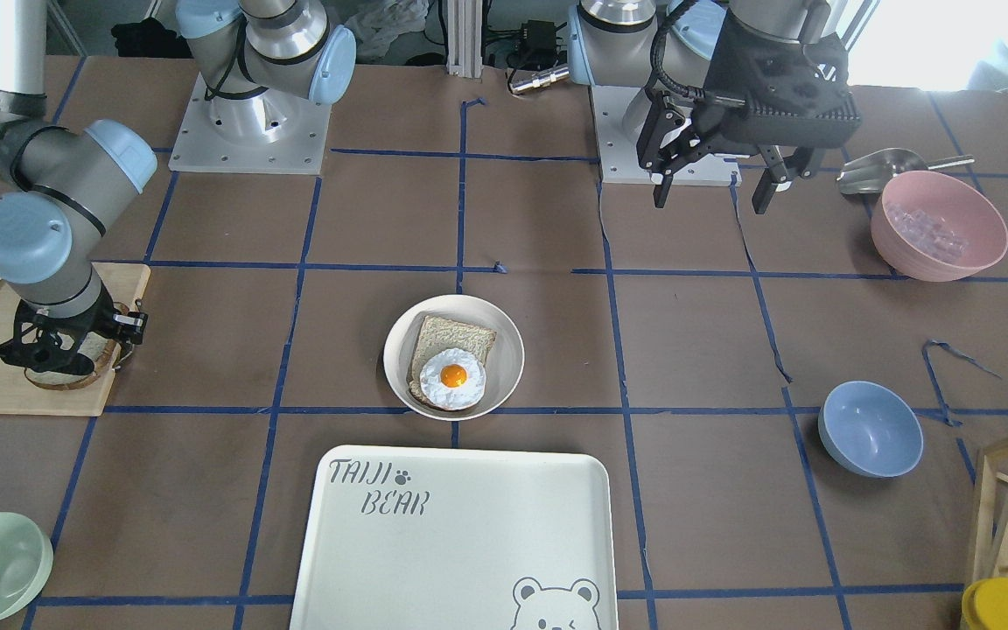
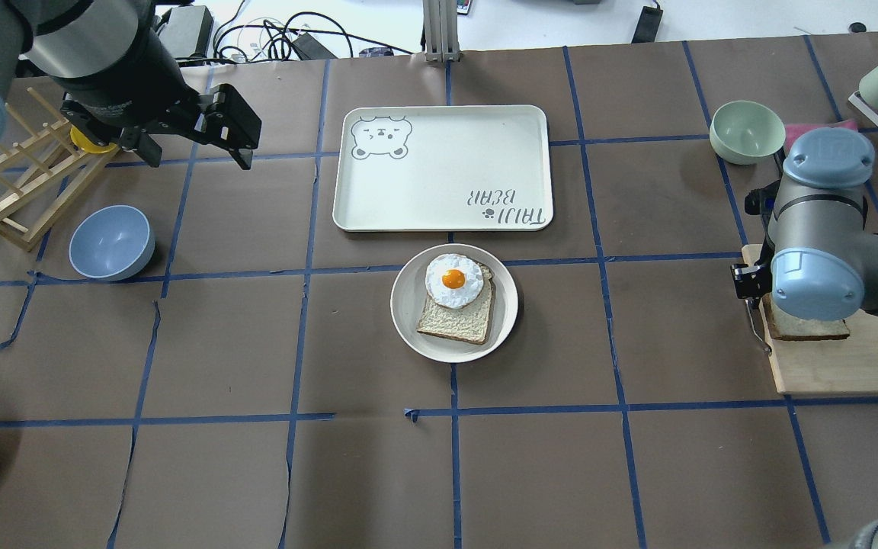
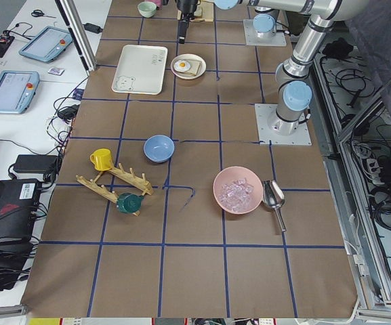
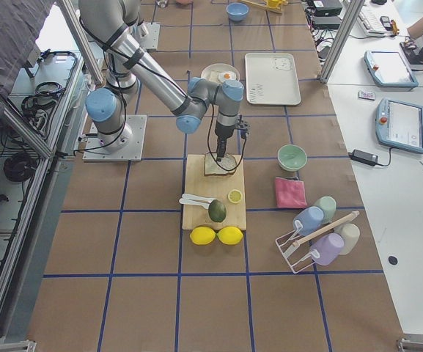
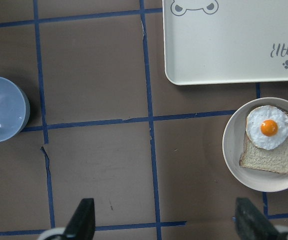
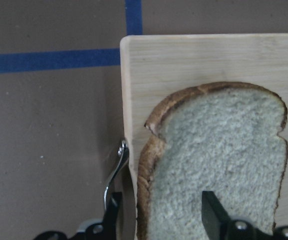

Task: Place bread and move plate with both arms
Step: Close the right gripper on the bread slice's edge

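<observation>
Upper left in the overhead view, the left gripper [image 2: 200,156] hangs spread wide, well apart from the plate [image 2: 407,320] at centre, which has bare worktop [image 2: 256,343] around it. Far right, the bread [image 6: 218,150] lies flat on the cutting board [image 2: 828,370]. The right gripper [image 6: 161,215] is the nearer one, directly above it, spread and straddling its side crust.
</observation>
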You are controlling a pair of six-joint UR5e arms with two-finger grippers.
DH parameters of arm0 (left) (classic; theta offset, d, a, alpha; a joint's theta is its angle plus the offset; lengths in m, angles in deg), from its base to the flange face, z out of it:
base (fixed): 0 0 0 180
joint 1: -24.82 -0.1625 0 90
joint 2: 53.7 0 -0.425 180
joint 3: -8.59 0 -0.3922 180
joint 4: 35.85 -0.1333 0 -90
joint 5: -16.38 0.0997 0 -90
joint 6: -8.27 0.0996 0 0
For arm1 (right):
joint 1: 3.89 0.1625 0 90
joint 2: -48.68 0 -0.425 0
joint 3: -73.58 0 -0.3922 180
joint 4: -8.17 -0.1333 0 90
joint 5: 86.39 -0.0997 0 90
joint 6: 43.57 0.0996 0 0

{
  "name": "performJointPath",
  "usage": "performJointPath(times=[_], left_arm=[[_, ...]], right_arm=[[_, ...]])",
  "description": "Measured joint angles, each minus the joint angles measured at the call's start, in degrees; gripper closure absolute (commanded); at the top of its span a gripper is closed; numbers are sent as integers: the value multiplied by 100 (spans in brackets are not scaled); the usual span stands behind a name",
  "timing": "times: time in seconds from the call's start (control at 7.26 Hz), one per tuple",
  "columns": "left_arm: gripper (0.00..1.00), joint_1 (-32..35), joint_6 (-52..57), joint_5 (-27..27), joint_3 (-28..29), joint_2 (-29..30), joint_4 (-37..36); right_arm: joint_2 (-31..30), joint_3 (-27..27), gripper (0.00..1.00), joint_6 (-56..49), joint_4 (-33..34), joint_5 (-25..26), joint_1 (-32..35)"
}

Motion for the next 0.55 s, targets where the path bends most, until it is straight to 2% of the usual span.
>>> performJointPath(times=[0.41, 0.55], left_arm=[[0, -2, 0, 10, -43, -28, -12], [0, 5, -1, 25, -69, -61, 25]], right_arm=[[-7, -12, 82, -130, -22, -29, -112], [-9, -14, 95, -148, -27, -37, -117]])
